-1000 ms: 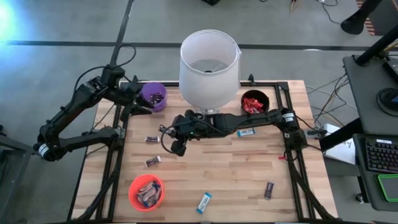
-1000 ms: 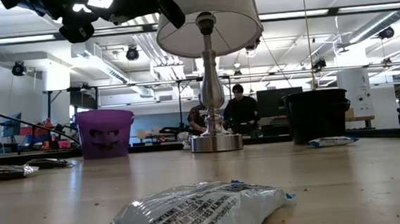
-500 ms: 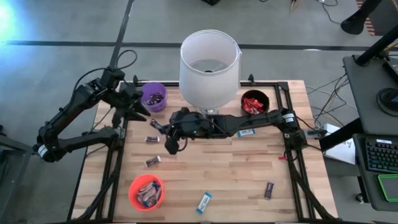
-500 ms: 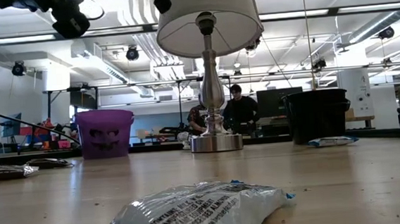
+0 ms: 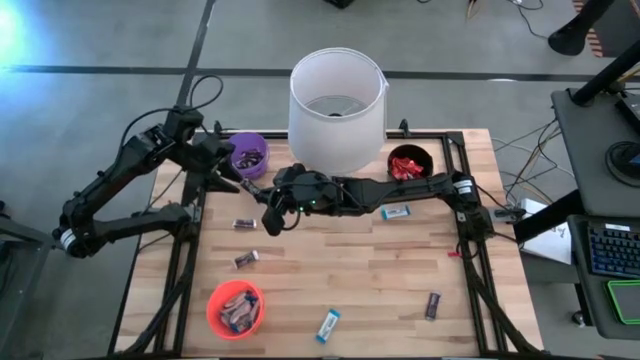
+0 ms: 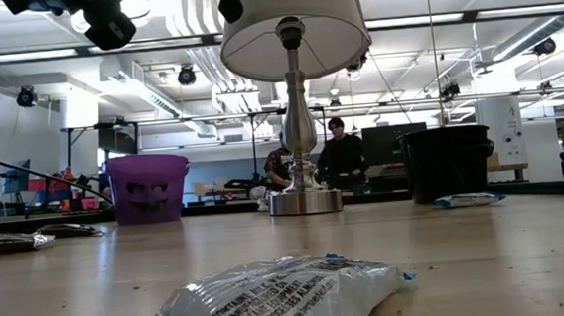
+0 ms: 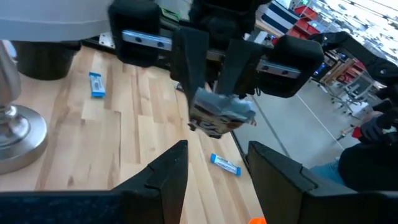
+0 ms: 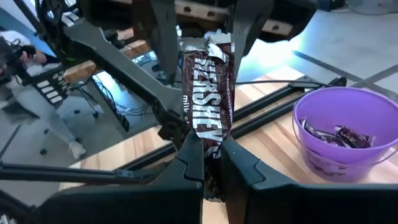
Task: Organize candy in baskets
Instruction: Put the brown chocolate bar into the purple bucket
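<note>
- The right gripper (image 5: 254, 192) reaches across the table toward 9 o'clock, pinched tight on a dark brown candy bar (image 8: 208, 106); the bar sticks out lengthwise from its fingertips, about level.
- The left gripper (image 5: 236, 181) sits just beside it, at the table's 10 o'clock edge; its jaws stand partly spread, nothing between them, facing the held bar.
- The purple basket (image 5: 247, 155) is at 11 o'clock, right behind both grippers, with a few dark wrapped bars inside.
- The black basket (image 5: 409, 165) at 1 o'clock holds red candies.
- The orange-red basket (image 5: 235, 308) at 7 o'clock holds several bars.
- Loose candy lies on the wood: two dark bars (image 5: 244, 223) at 9 o'clock, a blue-and-white bar (image 5: 396, 213) near 2 o'clock, another blue-and-white one (image 5: 328, 324) at 6 o'clock, a dark one (image 5: 432, 305) at 4 o'clock.
- A white lampshade (image 5: 337, 108) stands at 12 o'clock between the purple and black baskets.
</note>
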